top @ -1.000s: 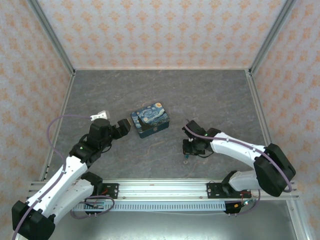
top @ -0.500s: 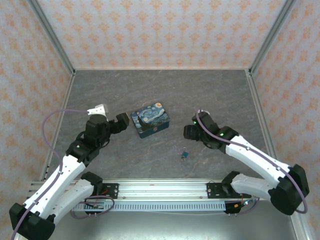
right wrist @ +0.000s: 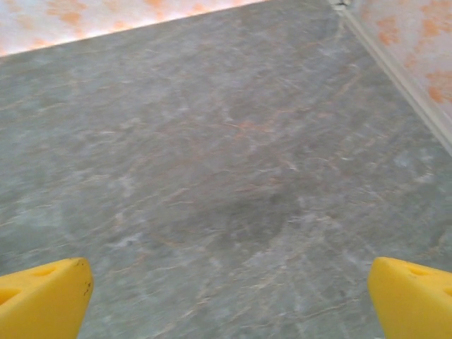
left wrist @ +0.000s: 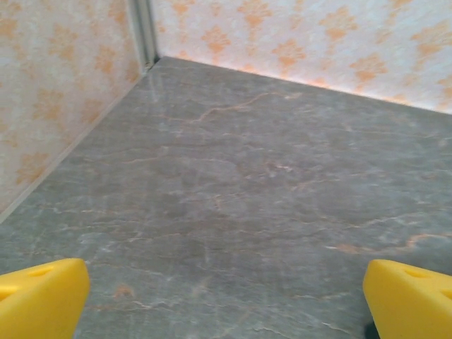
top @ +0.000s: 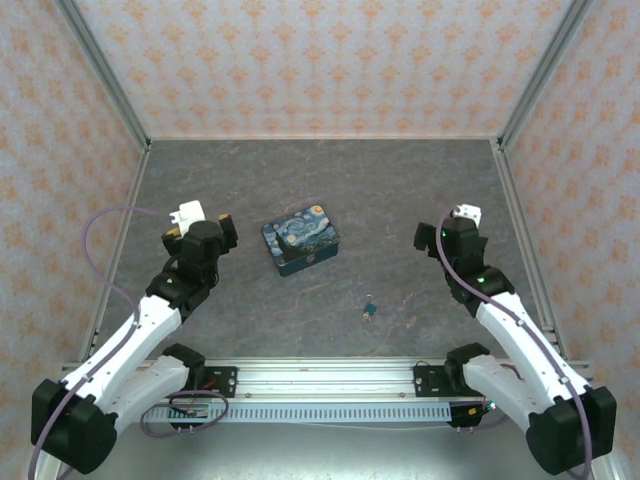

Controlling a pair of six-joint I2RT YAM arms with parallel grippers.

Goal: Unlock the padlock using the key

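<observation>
The padlock (top: 370, 310) is a tiny blue-teal speck lying on the grey floor in the top view, below and right of the tin. At this size I cannot tell the key apart from it. My left gripper (top: 218, 230) is raised at the left, well away from the padlock. In the left wrist view the left gripper (left wrist: 226, 304) is open, its yellow fingertips (left wrist: 42, 296) wide apart over bare floor. My right gripper (top: 448, 238) is off to the padlock's upper right. In its own wrist view the right gripper (right wrist: 226, 300) is open and holds nothing.
A dark-blue swirl-painted tin (top: 300, 238) sits mid-floor between the arms. Patterned walls (top: 330, 60) enclose the floor on three sides, with metal corner posts. The aluminium rail (top: 320, 380) with the arm bases runs along the near edge.
The right gripper opened, left the padlock lying on the floor and swung back to the right. The left arm drew back leftward, away from the tin.
</observation>
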